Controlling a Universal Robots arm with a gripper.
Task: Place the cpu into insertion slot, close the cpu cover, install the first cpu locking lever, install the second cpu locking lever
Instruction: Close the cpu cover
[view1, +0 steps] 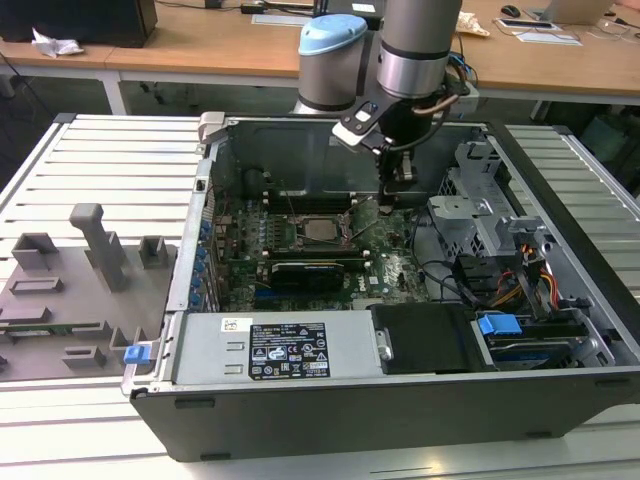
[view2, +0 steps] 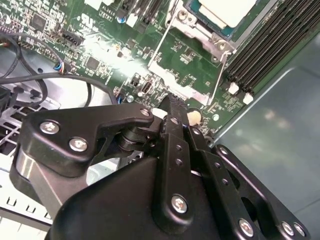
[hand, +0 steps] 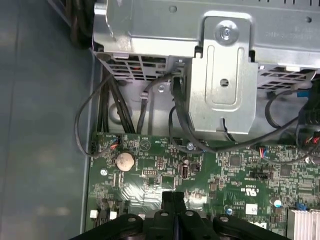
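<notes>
The cpu (view1: 322, 228) sits mid-frame in the exterior view; we judge a lever (view2: 219, 75) step in hand, needing a firm push, claw (view1: 399, 190) pressed together nearby

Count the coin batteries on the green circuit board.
1. The round silver coin battery sits near a corner of the green board, by the case wall, just ahead of the gripper, in both wrist views. Others may be hidden.

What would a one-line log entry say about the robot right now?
pincer: shut, nothing seen in it | position: low over circuit board, near round battery | chip: already seated in board
</notes>
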